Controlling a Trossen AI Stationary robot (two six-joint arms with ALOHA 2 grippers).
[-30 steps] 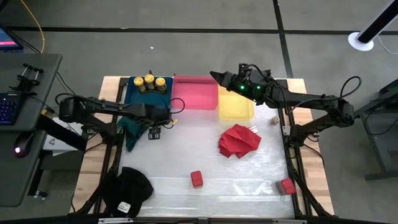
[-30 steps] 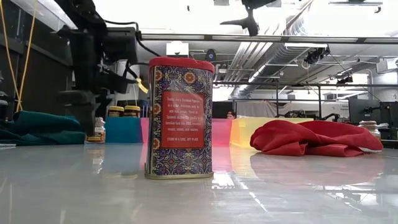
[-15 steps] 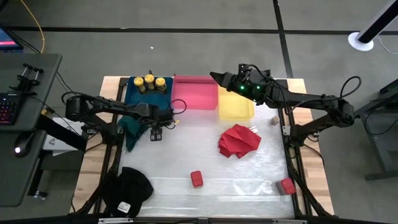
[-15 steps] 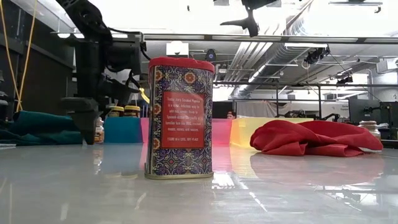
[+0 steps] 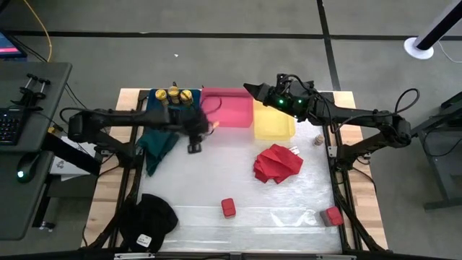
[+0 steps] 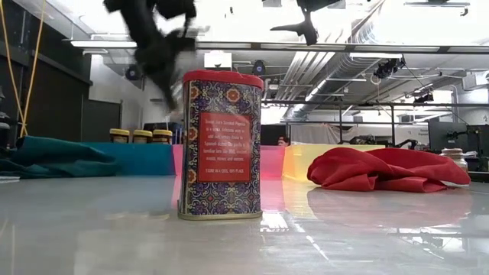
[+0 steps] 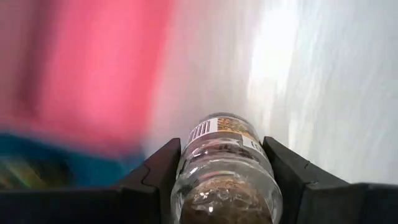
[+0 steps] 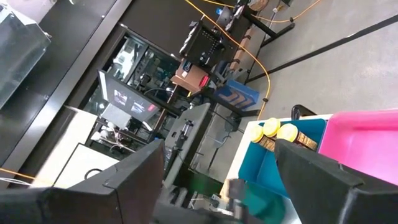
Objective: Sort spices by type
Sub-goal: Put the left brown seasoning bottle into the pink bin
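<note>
My left gripper (image 5: pixel 194 141) hangs blurred and raised above the table in front of the blue bin (image 5: pixel 154 101) and pink bin (image 5: pixel 227 108), shut on a small clear jar (image 7: pixel 224 167) of brown spice. Three yellow-lidded jars (image 5: pixel 174 94) stand in the blue bin. One red tin (image 5: pixel 228 208) stands upright on the near middle of the table, another red tin (image 5: pixel 333 215) near the right edge. A small pale jar (image 5: pixel 316 139) stands by the right edge. My right gripper (image 5: pixel 253 90) waits open, high over the far edge between the pink bin and yellow bin (image 5: pixel 273 124). My left gripper pinches the clear jar by its glass sides (image 7: pixel 186 168) between the two fingers (image 7: pixel 160 177). In the low view the gripper (image 6: pixel 164 61) is well above the table, so the jar is lifted clear. Motion blur hides the jar's tilt.
A crumpled red cloth (image 5: pixel 278 162) lies right of the middle. A teal cloth (image 5: pixel 155 143) lies in front of the blue bin, and a black object (image 5: pixel 151 219) sits at the near left corner. The table's middle between the bins and the near red tin is bare.
My left gripper stood low by the teal cloth around a small jar on the table. It has risen fast and swung toward the table's right and far side, nearer the pink bin. The jar has come up with it, lifted clear.
</note>
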